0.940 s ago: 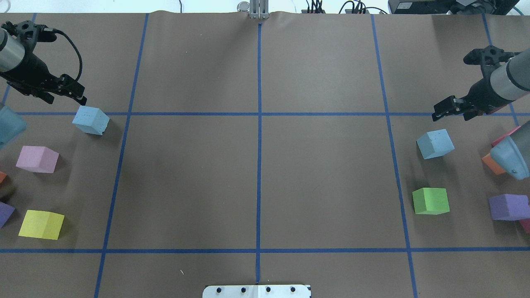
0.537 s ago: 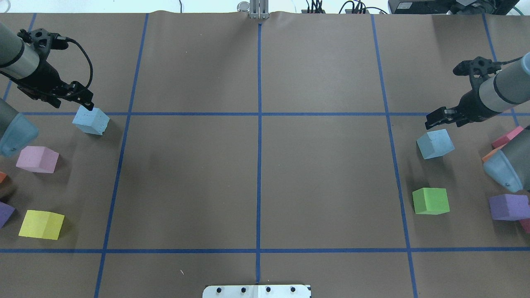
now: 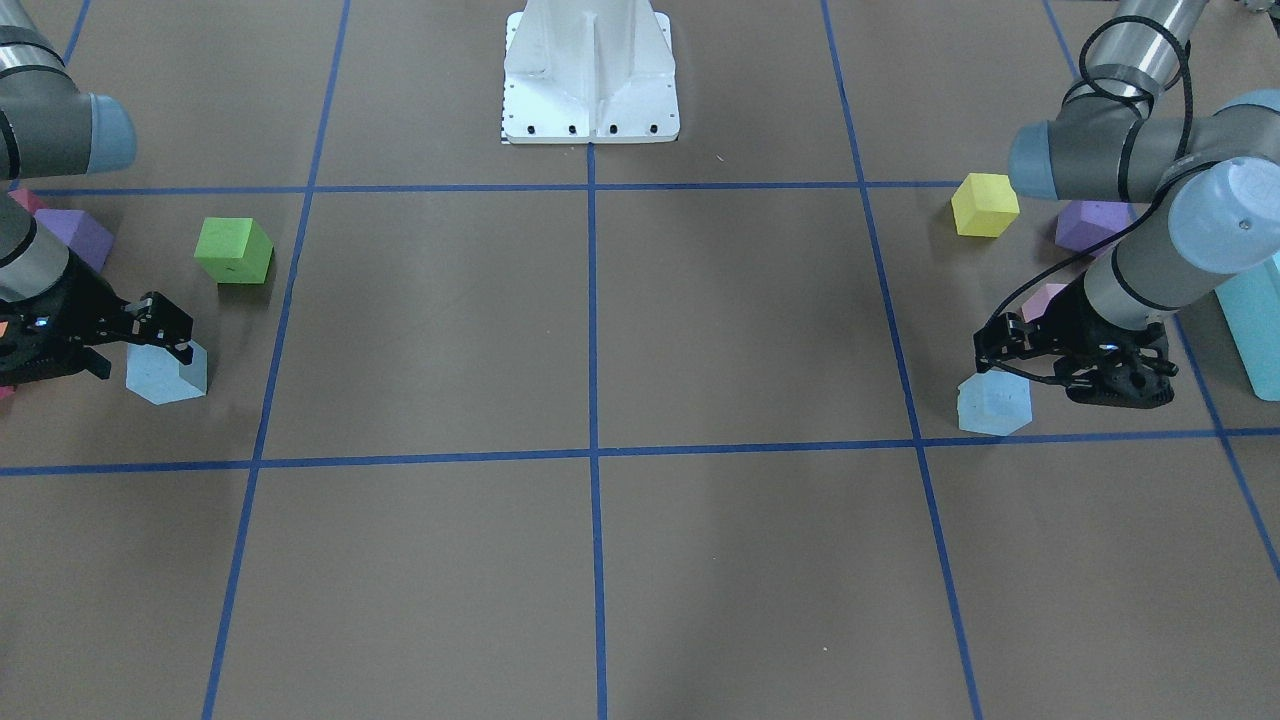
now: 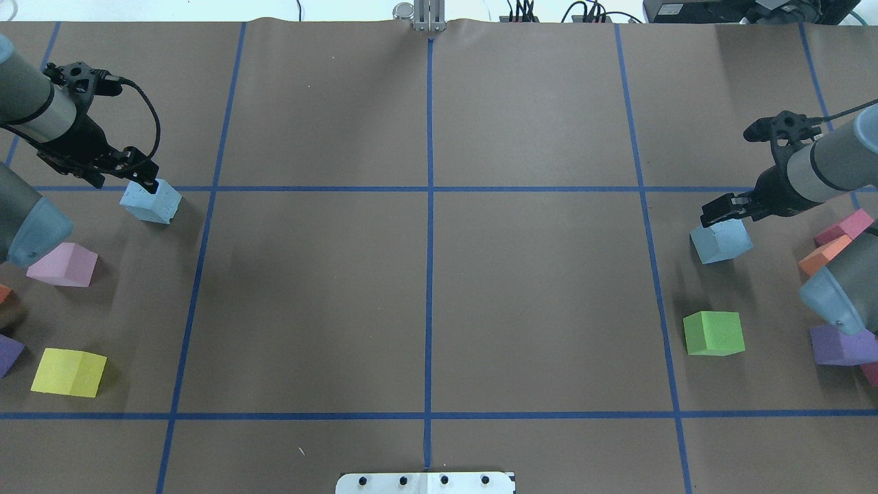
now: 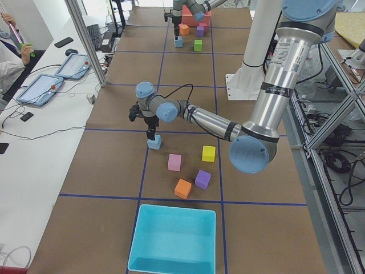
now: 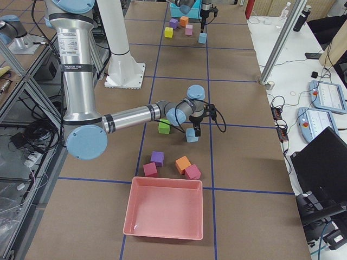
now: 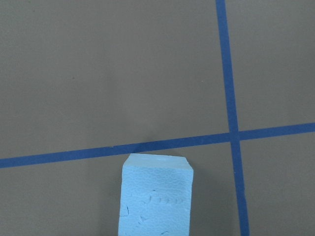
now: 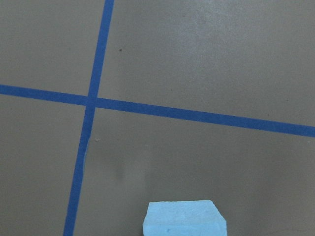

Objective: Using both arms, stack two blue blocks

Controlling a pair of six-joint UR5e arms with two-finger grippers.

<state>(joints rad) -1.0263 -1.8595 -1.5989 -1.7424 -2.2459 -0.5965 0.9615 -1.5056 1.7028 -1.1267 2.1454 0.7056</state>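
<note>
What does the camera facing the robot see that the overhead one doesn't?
Only the front-facing view: the white pedestal's column and a bit of the turquoise bin. Only the overhead view: cables and black gear past the table's far edge. Both: the left gripper at the left blue block, the right gripper at the right blue block, the green block, the yellow block.

Robotics lab, tape-gridded table [image 4: 309,309], aluminium frame post [image 5: 86,40], operator tablets [image 5: 40,89], laptop [image 6: 323,162] alongside.
</note>
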